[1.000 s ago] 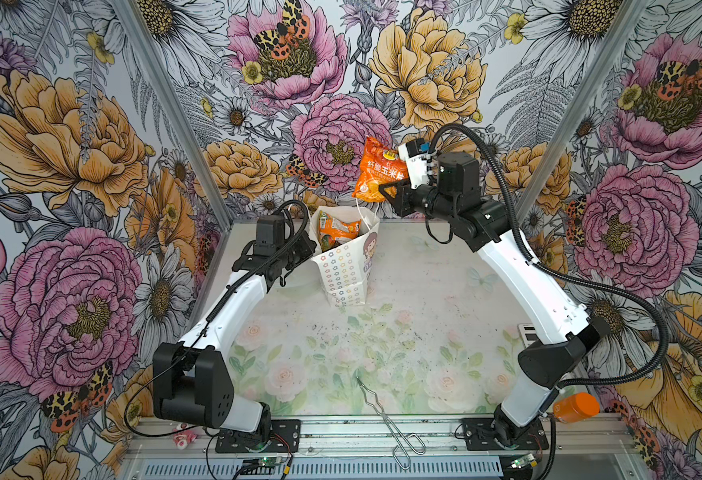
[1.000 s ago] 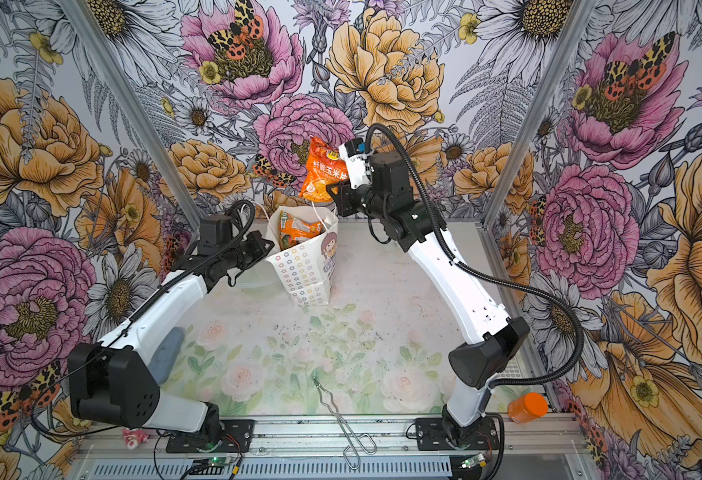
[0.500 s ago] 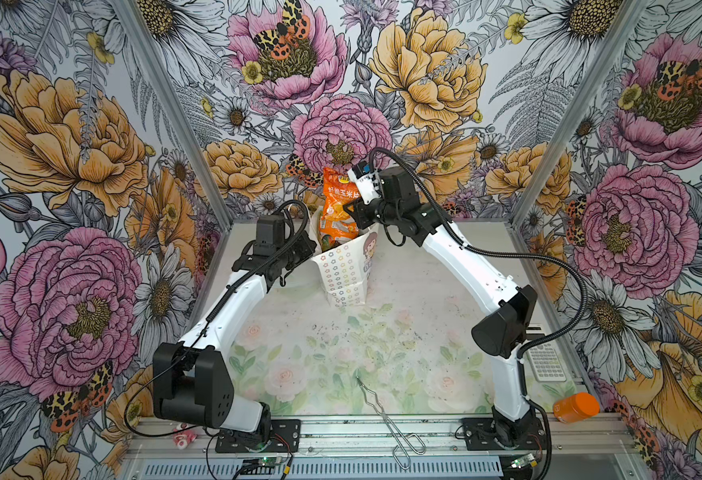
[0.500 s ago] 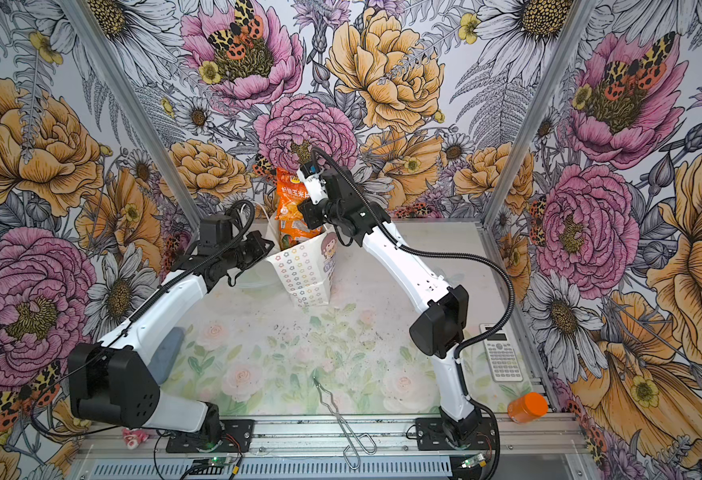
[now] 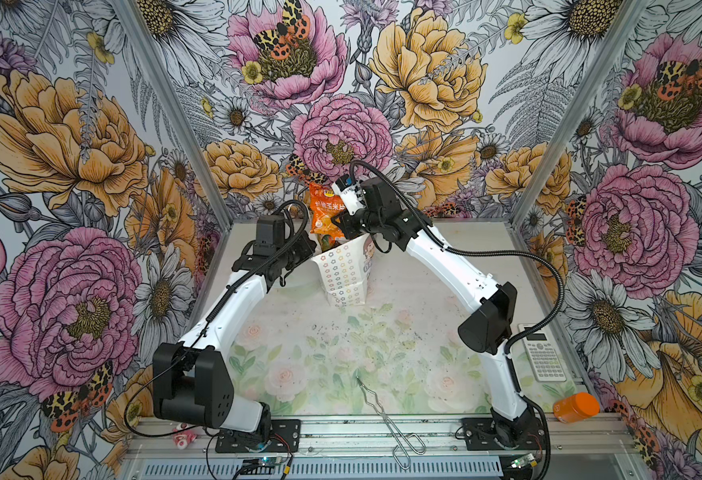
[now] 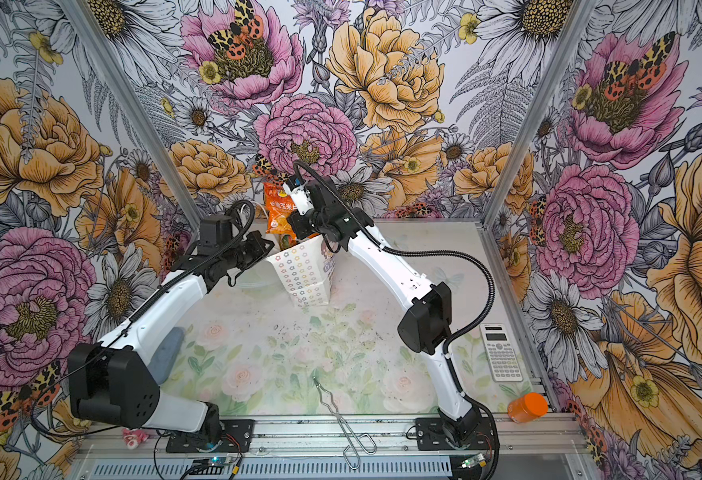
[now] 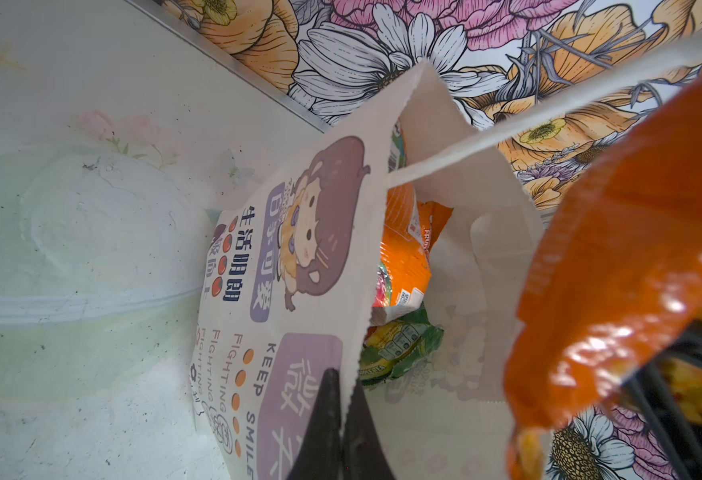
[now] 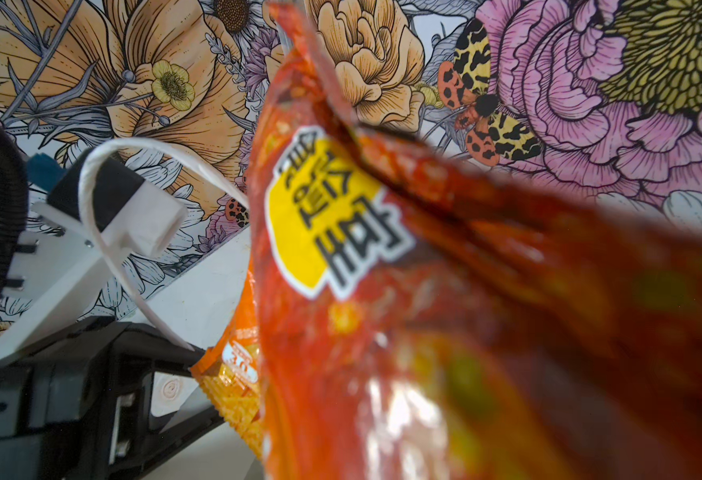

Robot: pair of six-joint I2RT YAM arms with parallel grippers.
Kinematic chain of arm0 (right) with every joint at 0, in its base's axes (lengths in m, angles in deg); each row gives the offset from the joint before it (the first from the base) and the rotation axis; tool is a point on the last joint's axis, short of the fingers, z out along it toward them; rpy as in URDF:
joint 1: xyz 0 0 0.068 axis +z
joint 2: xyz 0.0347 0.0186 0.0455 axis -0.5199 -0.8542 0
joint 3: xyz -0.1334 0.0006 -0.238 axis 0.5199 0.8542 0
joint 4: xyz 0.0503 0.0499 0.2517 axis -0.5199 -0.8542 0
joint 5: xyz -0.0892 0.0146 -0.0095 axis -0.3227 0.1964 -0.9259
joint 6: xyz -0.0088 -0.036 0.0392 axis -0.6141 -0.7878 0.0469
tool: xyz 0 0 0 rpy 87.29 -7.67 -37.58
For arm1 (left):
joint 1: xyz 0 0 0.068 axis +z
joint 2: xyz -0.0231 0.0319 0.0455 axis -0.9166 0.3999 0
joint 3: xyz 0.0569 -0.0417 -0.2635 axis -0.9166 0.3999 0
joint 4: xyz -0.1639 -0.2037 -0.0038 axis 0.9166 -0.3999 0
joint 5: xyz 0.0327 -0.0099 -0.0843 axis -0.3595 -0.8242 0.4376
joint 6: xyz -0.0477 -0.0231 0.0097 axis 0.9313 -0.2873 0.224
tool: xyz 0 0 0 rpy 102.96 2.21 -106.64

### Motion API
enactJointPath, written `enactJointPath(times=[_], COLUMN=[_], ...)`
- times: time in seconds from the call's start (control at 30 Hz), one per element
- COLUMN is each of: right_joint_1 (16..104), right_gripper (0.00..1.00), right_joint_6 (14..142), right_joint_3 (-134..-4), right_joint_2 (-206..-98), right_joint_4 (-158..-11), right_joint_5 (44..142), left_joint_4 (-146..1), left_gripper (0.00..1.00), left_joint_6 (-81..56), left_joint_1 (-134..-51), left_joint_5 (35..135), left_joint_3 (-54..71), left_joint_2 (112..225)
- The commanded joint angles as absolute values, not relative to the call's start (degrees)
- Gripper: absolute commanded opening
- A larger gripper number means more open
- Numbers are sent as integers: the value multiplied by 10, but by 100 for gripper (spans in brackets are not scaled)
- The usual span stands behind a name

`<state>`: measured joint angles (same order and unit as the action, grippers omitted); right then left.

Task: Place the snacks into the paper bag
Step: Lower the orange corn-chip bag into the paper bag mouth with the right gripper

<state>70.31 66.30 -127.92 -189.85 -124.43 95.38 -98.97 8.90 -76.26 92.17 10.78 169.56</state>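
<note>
The left jaws are clenching the bag (image 5: 343, 274) rim to keep it open, while the right jaws are gripping an orange packet (image 5: 324, 210) above the bag, ready for lowering.

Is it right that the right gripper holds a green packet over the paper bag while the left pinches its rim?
The packet is orange, not green, as both top views show; the right gripper holds it over the paper bag, the left gripper pinching the rim.

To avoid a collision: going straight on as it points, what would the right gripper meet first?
Its held orange packet leads; straight on, that likely meets the snacks inside the paper bag, close to the left gripper at the rim. Depth is unclear.
</note>
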Motion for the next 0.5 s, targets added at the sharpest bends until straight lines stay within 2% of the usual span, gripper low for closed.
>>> enactJointPath(times=[0.0, 0.47], right_joint_1=[710, 713], right_gripper=[14, 13], right_joint_6=[646, 618], right_joint_3=[-1297, -1294], right_joint_2=[-1916, -1925], right_joint_4=[-1252, -1283], right_joint_5=[960, 948], left_joint_4=[-973, -970], left_gripper=[0, 0], left_joint_6=[95, 95], left_joint_1=[-757, -755], left_joint_5=[935, 936], left_joint_3=[112, 113], left_joint_2=[1674, 1676])
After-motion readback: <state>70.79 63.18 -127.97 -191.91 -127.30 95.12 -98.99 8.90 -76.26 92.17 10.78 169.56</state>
